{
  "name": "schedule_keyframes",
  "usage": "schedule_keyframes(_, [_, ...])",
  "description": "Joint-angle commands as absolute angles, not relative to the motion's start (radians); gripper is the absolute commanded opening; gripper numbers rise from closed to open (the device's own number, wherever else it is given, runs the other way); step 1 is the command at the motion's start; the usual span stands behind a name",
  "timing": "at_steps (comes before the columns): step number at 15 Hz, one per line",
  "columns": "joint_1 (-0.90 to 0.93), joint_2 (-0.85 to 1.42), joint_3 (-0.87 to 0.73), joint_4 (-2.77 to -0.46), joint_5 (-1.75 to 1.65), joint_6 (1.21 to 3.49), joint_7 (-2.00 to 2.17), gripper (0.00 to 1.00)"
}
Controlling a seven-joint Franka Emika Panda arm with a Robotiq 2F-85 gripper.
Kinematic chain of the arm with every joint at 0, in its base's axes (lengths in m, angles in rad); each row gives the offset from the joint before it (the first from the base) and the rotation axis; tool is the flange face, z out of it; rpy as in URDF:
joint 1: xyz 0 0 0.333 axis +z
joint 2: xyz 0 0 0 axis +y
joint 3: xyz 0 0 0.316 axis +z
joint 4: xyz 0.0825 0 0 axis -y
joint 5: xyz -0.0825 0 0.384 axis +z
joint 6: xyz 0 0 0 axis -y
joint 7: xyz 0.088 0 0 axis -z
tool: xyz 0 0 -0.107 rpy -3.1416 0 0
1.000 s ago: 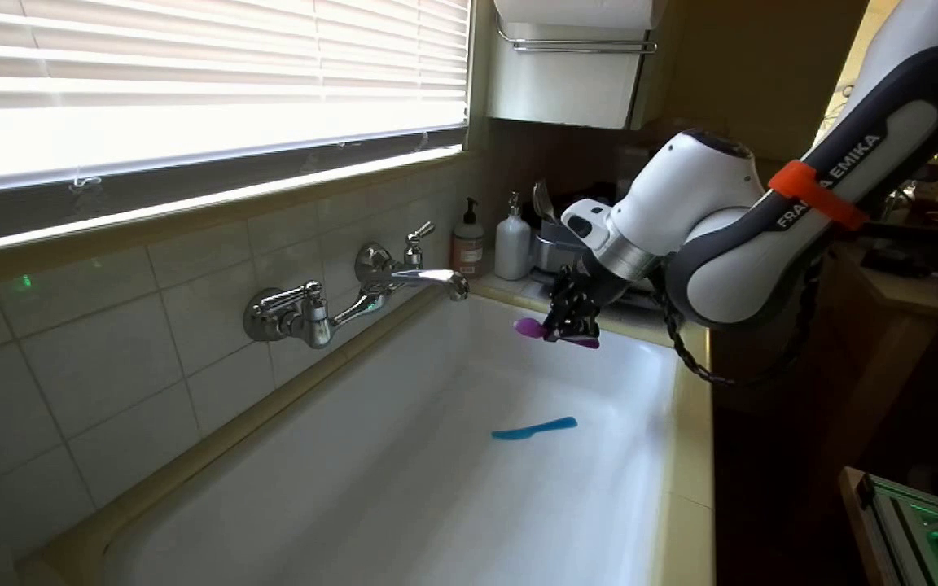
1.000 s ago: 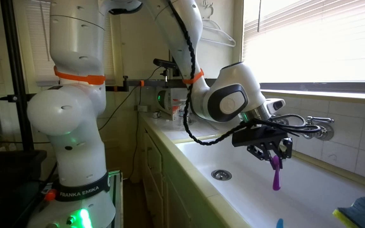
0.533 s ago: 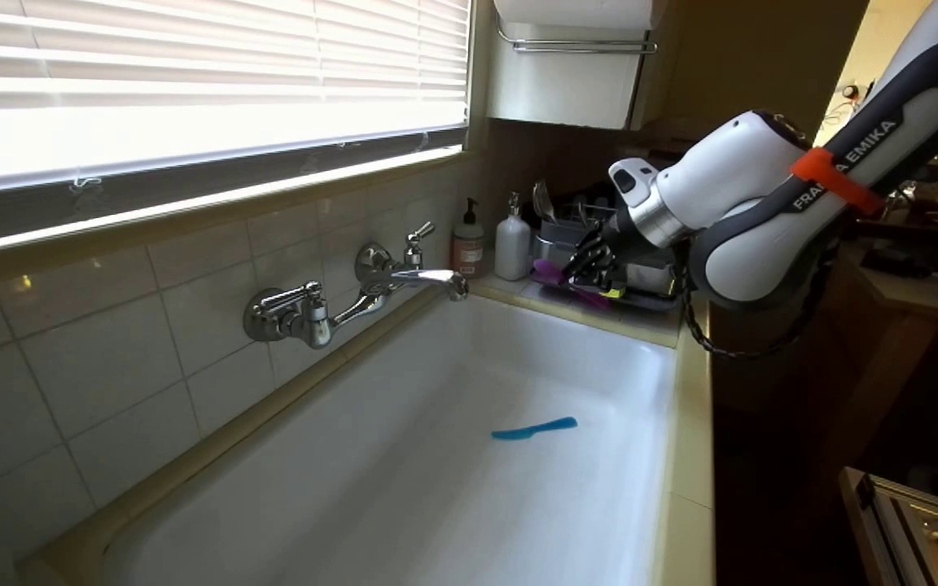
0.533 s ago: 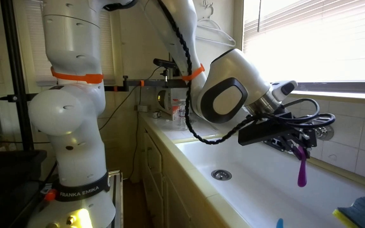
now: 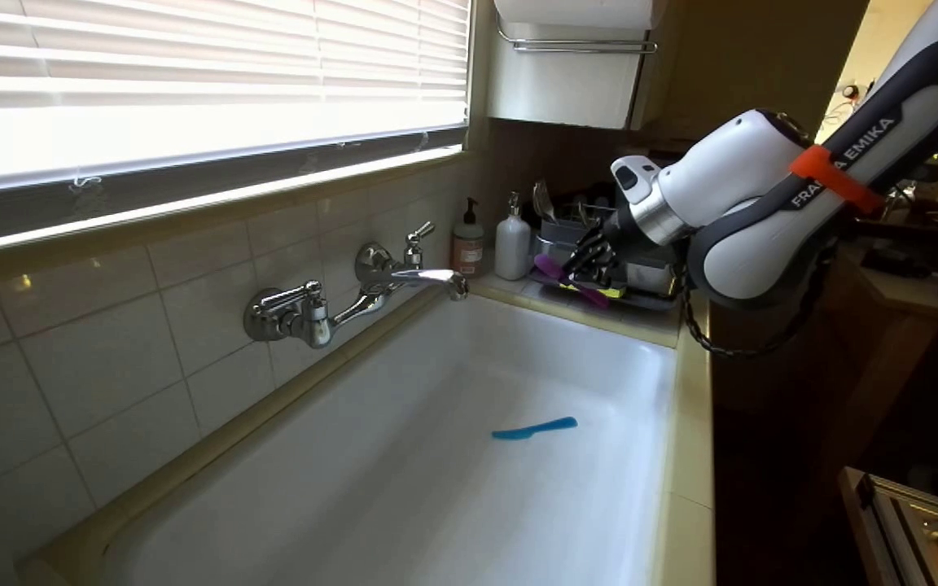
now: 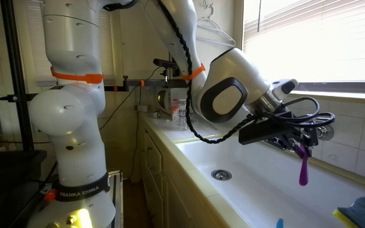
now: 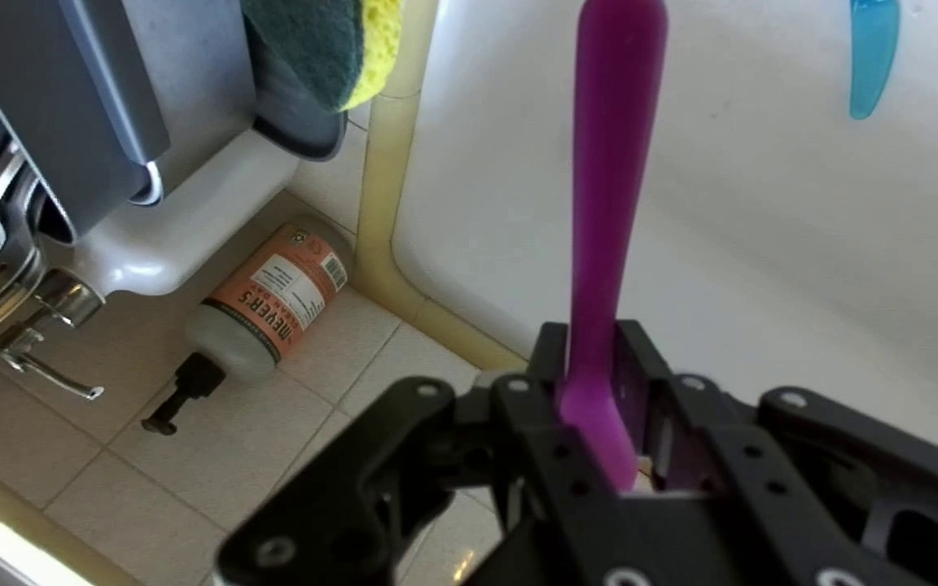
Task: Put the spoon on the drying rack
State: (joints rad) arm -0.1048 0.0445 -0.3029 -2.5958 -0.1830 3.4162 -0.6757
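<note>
Spoon (image 7: 609, 220) is pinched in the gripper (image 7: 591, 346), near a white sink (image 5: 412, 480) below window blinds (image 5: 208, 89).

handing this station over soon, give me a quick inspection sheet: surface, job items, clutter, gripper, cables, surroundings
Surface: sink is white, with its drain in view; wetness cannot be told.
Job's things: spoon held in the gripper, not yet on the rack past the sink's end.
Clutter: knife in the sink; sponge by the rack; labelled bottle and white bottle near it.
Gripper: shut on the spoon.
Cables: black cable sags below the arm; snags: nothing seen.
Surroundings: faucet on the tiled wall, blinds above.
</note>
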Motion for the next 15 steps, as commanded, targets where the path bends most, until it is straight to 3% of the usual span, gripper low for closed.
schedule_keyframes(1, [-0.112, 0.021, -0.323, -2.594, -0.154, 3.461, -0.695, 0.05])
schedule_keyframes(15, [-0.189, 0.005, -0.36, -2.576, -0.239, 3.686, -0.504, 0.05])
